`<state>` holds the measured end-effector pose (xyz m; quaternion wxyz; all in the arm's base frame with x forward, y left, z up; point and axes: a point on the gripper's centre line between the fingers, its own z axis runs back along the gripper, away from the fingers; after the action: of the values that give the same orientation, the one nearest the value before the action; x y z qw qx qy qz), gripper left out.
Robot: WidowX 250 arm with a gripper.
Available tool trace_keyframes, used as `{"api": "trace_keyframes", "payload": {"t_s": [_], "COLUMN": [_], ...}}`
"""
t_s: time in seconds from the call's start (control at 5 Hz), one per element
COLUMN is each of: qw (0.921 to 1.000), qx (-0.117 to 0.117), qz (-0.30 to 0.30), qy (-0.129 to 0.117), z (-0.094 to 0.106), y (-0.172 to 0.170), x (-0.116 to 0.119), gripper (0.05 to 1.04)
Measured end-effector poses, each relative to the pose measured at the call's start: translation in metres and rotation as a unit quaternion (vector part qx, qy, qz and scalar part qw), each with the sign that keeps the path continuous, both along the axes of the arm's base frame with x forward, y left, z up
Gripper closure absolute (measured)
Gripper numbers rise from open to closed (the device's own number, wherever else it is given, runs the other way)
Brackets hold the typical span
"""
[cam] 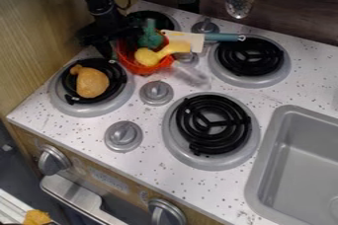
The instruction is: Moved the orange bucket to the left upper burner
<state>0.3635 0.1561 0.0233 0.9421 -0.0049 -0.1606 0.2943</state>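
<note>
The black gripper [112, 34] hangs at the upper left, close against the left side of the orange bucket [144, 69]. The bucket stands between the lower-left burner and the left upper burner [173, 20], whose near part is hidden behind the bucket and the gripper. Inside the bucket are a green toy [150, 37] and a yellow toy [148, 57], and a cream spatula [191, 39] with a teal handle lies across its right side. Whether the gripper has hold of the bucket's rim cannot be made out.
A brown toy drumstick [92, 82] rests on the lower-left burner [69, 104]. Two more burners [251, 56] are on the right, with several grey knobs [156, 92] between. A grey sink [271, 135] is at the lower right; a wooden wall [59, 26] bounds the left.
</note>
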Motion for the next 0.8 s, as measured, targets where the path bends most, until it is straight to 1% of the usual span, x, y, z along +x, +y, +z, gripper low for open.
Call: {"api": "trace_keyframes", "payload": {"t_s": [0.2, 0.4, 0.6, 0.8], "qw": [1.0000, 1.0000, 0.9997, 0.9992], "qx": [0.003, 0.005, 0.012, 0.036], "qz": [-0.005, -0.003, -0.011, -0.012], "qy": [0.000, 0.005, 0.016, 0.006], "z": [0.001, 0.005, 0.009, 0.027], "y": [0.000, 0.000, 0.001, 0.007], "x": [0.001, -0.001, -0.005, -0.003], "gripper": [0.085, 0.084, 0.083, 0.083]}}
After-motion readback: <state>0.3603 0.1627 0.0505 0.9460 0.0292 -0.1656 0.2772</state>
